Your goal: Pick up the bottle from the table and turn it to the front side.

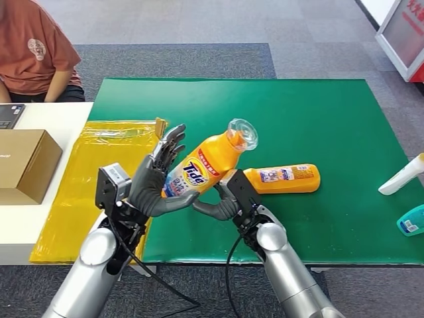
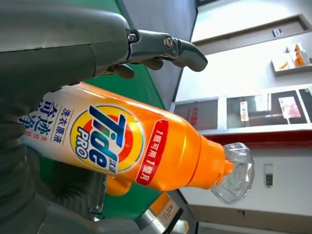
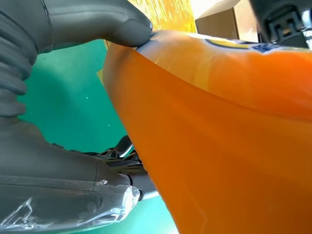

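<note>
The bottle (image 1: 207, 165) — an orange detergent bottle with a clear cap — is held up off the desk (image 1: 310, 218) in the head view, tilted with the cap up and away from the robot and its printed label facing the camera. The left robot hand (image 1: 158, 177) is open beside the lower, white part of the bottle, fingers straight. The right robot hand (image 1: 225, 202) grips it from below, near the middle of the body. On the green mat (image 1: 320, 119) just beyond lies a second orange bottle (image 1: 285, 179) on its side. A white bottle (image 1: 402, 175) and a teal one (image 1: 413, 220) sit at the mat's far right edge. To the left are a yellow plastic sheet (image 1: 95, 179), a cardboard box (image 1: 25, 162) and a seated person (image 1: 37, 50) in an orange shirt.

In the left wrist view the bottle (image 2: 147, 151) shows its round logo and a red label strip, with the fingers (image 2: 162, 48) stretched out clear above it.

In the right wrist view the bottle (image 3: 228, 141) — plain orange here — is pressed by the grey thumb (image 3: 107, 22) at its edge.
</note>
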Robot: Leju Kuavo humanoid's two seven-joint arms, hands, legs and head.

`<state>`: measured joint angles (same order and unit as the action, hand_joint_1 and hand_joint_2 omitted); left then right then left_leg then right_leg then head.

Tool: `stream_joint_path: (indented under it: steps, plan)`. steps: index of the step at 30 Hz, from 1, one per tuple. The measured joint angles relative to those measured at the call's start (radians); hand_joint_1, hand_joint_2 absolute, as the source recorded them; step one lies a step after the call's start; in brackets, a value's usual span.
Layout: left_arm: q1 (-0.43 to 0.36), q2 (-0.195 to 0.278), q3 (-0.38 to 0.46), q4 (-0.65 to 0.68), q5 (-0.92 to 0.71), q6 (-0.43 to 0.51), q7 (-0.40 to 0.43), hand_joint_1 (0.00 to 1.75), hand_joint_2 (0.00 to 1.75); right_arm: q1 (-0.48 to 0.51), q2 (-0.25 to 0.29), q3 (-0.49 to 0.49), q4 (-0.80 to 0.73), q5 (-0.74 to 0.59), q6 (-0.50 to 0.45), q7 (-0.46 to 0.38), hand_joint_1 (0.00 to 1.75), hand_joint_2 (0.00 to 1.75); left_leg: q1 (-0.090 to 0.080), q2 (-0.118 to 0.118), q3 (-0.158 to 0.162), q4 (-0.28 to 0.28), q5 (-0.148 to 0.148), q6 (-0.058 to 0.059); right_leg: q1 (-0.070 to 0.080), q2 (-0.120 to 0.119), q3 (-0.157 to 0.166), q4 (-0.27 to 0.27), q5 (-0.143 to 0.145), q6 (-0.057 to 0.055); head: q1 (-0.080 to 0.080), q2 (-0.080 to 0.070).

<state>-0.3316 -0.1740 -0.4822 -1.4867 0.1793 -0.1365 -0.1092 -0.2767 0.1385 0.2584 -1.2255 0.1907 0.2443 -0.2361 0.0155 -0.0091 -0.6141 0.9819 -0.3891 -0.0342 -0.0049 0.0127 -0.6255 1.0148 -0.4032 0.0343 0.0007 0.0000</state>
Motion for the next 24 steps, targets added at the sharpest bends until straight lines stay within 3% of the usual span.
stream_joint_path:
  steps: [16, 24]
  plan:
    - [0.012, -0.011, 0.001, -0.03, -0.099, 0.082, 0.022, 0.0, 1.75, 0.011, 0.0, 0.014, -0.029, 0.021, -0.029, 0.015, 1.75, 1.75, 0.0, 0.0, 0.0, 0.0, 0.0, 0.0, 0.0, 0.0, 0.0, 0.0, 0.0, 0.0, 0.0, 0.0]
    - [0.013, -0.032, 0.001, -0.029, -0.14, 0.202, 0.041, 0.0, 1.75, 0.018, 0.0, 0.021, -0.055, 0.038, -0.057, 0.029, 1.75, 1.75, 0.0, 0.0, 0.0, 0.0, 0.0, 0.0, 0.0, 0.0, 0.0, 0.0, 0.0, 0.0, 0.0, 0.0]
